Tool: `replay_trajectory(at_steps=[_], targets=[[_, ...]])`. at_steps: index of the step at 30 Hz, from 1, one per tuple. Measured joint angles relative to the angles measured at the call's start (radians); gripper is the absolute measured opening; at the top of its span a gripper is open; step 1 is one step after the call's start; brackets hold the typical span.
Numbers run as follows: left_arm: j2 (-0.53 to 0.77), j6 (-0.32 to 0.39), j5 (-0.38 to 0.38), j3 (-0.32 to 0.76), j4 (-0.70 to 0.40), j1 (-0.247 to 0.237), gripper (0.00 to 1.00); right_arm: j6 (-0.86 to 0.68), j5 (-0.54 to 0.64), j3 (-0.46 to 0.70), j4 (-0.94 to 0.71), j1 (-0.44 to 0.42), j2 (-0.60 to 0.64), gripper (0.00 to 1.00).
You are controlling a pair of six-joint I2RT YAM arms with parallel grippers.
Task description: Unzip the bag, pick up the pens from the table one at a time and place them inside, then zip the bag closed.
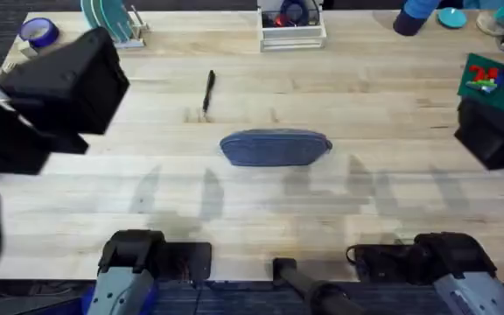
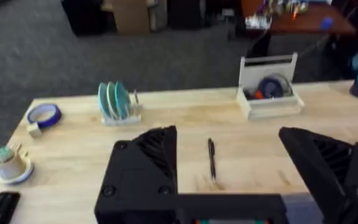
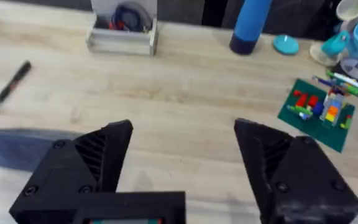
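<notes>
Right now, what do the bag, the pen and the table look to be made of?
The bag looks like soft woven fabric, blue-grey and matte, with rounded, slightly slumped ends. The pen looks like black plastic, though metal cannot be ruled out; it is too thin to tell. The table appears to be light wood in butcher-block planks, with visible seams and grain.

Matt cloth bag (image 1: 276, 148) (pale wooden table (image 1: 383, 105))

You have bare table (image 1: 357, 105) all round the bag (image 1: 276, 148); the pen (image 1: 207, 91) lies just beyond it.
</notes>
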Motion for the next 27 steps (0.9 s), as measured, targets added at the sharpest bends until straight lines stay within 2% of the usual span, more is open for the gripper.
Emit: replay_trajectory(at_steps=[2, 3, 9, 15, 27], targets=[[0.055, 0.002, 0.0, 0.068, -0.062, 0.0, 0.993, -0.013, 0.0, 0.072, -0.052, 0.0, 0.062, 0.996], [0.195, 0.003, 0.001, 0.211, -0.204, 0.0, 0.992, -0.052, 0.0, 0.21, -0.166, 0.0, 0.195, 0.996], [0.333, 0.026, 0.021, 0.314, -0.315, 0.0, 0.993, -0.065, 0.0, 0.294, -0.23, 0.0, 0.294, 0.996], [0.406, 0.041, 0.041, 0.346, -0.354, 0.0, 0.993, -0.069, 0.0, 0.31, -0.245, 0.0, 0.321, 0.996], [0.408, 0.058, 0.066, 0.347, -0.432, 0.0, 0.993, -0.076, 0.0, 0.312, -0.243, 0.0, 0.321, 0.996]])
